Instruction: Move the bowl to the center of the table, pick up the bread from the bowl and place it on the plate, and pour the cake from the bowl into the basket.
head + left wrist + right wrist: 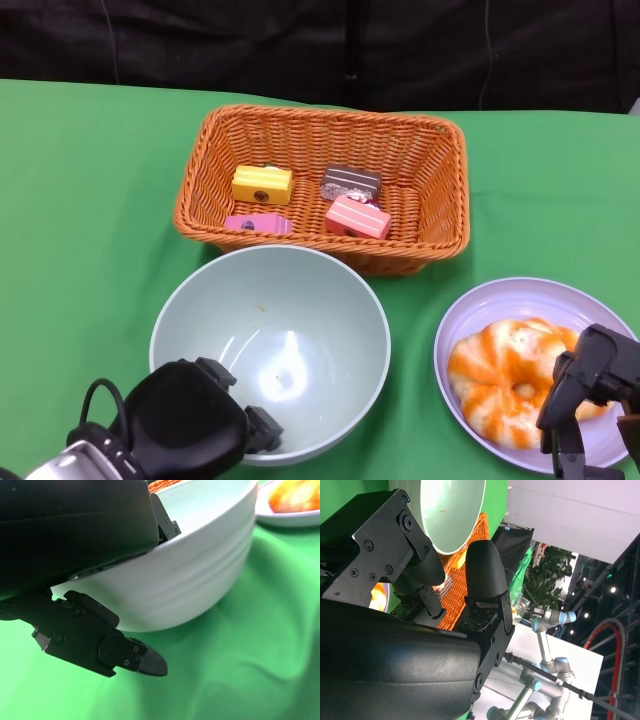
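The empty bowl (270, 350) is not yet gripped at its near rim by the left robot hand (190, 420) at the frame's lower centre. The bread (505, 380) lies on the plate (500, 300), lower right. Cake pieces (262, 184) are held in the basket (430, 150) above. The right robot hand (590, 385) is closed, holding nothing.

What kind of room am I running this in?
Probably a robotics lab or demo hall: a green cloth-covered table against a black backdrop, and another robot arm under ceiling spotlights in the right wrist view.

No readable text, label, brand or number shows in any view.
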Action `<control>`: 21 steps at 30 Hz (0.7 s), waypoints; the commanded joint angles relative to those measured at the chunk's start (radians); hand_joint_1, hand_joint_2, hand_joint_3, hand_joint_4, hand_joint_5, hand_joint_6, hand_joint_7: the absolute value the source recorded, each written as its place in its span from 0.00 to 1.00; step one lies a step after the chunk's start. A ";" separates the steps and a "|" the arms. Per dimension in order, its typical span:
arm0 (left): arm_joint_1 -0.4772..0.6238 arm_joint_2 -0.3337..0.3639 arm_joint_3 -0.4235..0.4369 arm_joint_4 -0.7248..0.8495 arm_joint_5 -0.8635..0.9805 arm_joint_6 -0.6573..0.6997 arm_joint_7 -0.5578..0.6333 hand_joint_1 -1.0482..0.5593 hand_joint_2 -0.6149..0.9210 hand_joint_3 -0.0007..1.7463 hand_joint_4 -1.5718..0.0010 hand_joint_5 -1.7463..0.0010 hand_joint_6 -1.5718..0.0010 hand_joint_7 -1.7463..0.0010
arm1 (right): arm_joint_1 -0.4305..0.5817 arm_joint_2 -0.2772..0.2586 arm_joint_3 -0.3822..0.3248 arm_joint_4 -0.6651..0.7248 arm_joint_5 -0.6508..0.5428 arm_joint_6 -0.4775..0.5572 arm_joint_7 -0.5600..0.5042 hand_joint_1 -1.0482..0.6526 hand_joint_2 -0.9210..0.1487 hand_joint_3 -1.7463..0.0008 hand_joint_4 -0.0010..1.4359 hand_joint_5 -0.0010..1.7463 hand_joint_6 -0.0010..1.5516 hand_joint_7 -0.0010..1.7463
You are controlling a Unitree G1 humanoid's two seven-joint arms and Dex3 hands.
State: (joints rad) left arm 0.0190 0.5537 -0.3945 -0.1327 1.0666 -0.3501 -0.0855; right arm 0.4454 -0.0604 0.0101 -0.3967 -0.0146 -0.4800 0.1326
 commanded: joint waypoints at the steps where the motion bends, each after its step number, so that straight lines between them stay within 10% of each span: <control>1: 0.043 0.009 0.041 -0.083 -0.113 0.033 -0.085 0.23 1.00 0.11 0.76 0.70 0.68 0.98 | 0.007 -0.025 0.002 -0.017 0.024 0.014 0.019 0.66 0.51 0.09 0.63 1.00 0.48 0.95; 8: 0.117 0.012 0.123 -0.252 -0.278 0.093 -0.197 0.15 1.00 0.12 0.80 0.73 0.70 0.99 | 0.000 -0.045 0.009 -0.014 0.062 0.009 0.057 0.65 0.52 0.11 0.62 1.00 0.47 0.93; 21: 0.238 -0.125 0.258 -0.239 -0.455 -0.096 0.111 0.31 1.00 0.05 0.53 0.63 0.47 0.93 | -0.043 -0.079 0.029 0.009 0.070 0.051 0.105 0.67 0.57 0.08 0.62 0.98 0.51 0.86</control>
State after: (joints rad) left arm 0.2396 0.4470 -0.1520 -0.3947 0.6487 -0.4276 -0.0149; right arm 0.4075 -0.1259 0.0392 -0.3892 0.0584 -0.4423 0.2343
